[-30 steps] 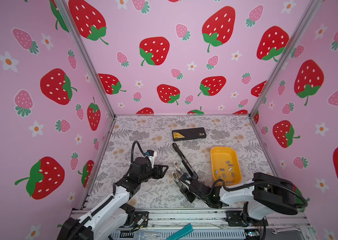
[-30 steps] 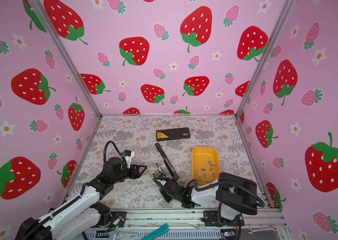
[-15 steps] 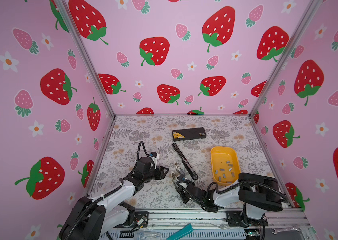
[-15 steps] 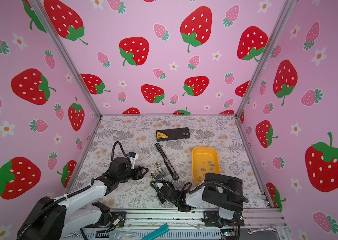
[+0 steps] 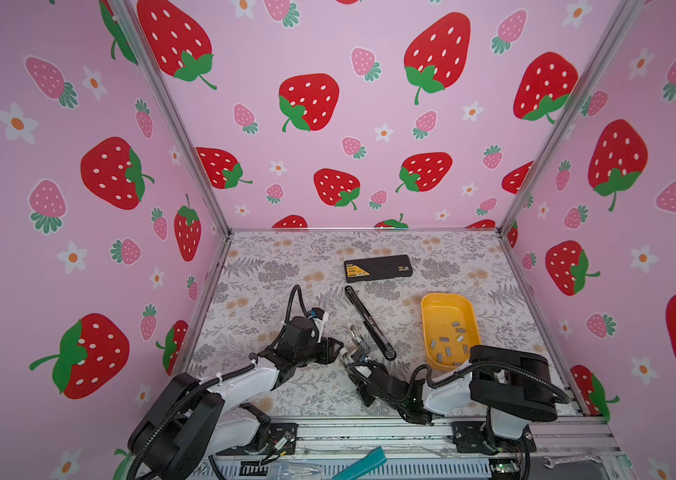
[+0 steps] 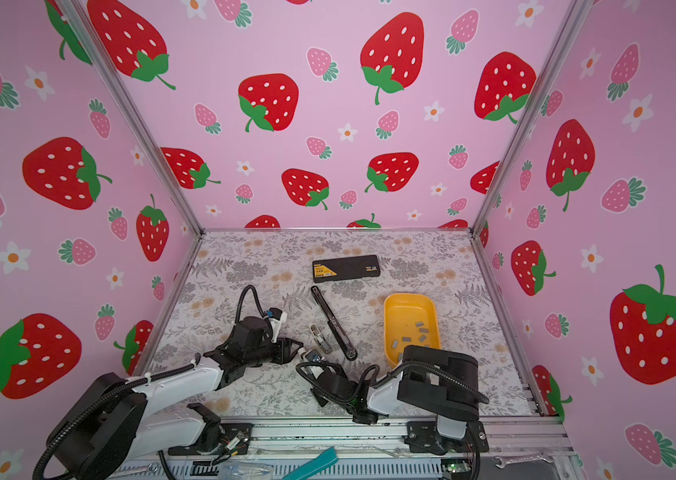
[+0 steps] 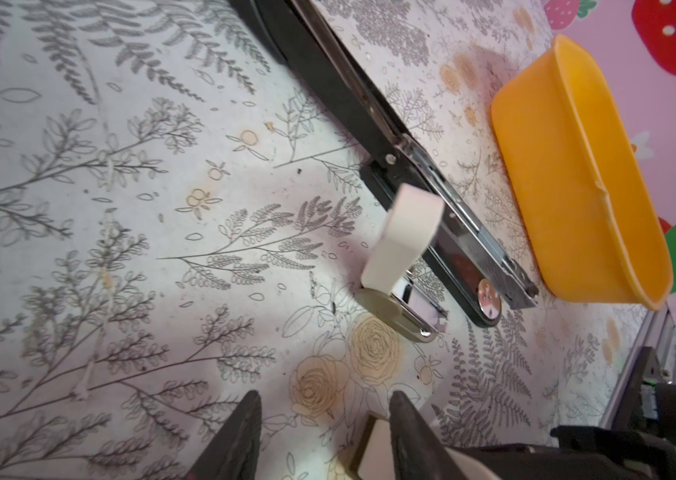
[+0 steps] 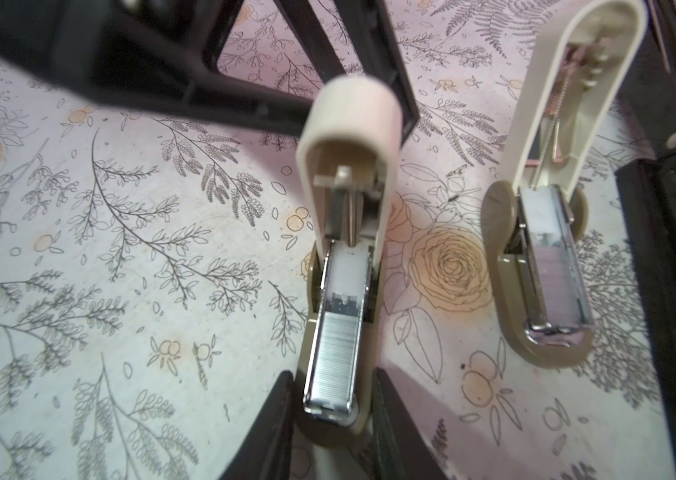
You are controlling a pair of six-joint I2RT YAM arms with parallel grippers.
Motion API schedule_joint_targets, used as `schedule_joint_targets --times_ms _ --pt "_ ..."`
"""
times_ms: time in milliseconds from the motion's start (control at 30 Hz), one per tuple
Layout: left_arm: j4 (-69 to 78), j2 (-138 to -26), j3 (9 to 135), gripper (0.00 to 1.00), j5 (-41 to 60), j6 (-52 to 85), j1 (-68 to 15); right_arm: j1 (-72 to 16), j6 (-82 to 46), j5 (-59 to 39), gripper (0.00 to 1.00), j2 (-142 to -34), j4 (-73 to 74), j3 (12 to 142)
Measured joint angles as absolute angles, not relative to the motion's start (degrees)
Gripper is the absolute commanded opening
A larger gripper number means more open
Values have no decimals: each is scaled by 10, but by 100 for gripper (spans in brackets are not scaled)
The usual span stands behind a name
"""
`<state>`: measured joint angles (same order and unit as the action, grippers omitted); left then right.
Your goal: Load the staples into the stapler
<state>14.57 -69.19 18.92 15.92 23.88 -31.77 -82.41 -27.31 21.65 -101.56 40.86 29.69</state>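
Note:
My right gripper (image 8: pixel 334 376) is shut on the base of a small beige stapler (image 8: pixel 349 124). Its lid stands up and a silver strip of staples (image 8: pixel 334 345) lies in its channel. My left gripper (image 7: pixel 326 397) is open, and this stapler's cream lid (image 7: pixel 373 453) lies beside one finger. In both top views the two grippers (image 5: pixel 340 353) (image 5: pixel 359 361) meet at the front centre. Loose grey staples (image 5: pixel 454 330) lie in the yellow tray (image 5: pixel 425 324). A long black stapler (image 5: pixel 363 313) lies opened flat on the mat.
A second small beige stapler (image 8: pixel 548 257) stands open between the held one and the black stapler (image 8: pixel 669 249). A black box with a yellow label (image 5: pixel 378 268) lies at the back. The yellow tray (image 7: pixel 577 174) sits to the right, close to the black stapler's end.
Both grippers' jaws have narrowed. The right one has closed onto the beige stapler's base, and the left gripper has moved right, up to the stapler's lid.

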Motion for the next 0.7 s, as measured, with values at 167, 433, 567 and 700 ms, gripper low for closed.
schedule_joint_targets --times_ms 167,433,567,700 --pt "148 -645 172 54 121 230 -366 -823 -263 215 29 -1030 412 314" --pt "133 -561 114 54 79 233 -380 -823 -255 204 41 -1031 416 314" --pt "127 -535 108 53 70 236 -388 -823 -258 189 46 -1006 413 292" --pt "124 -533 108 52 66 238 -395 -824 -259 181 47 -960 387 263"
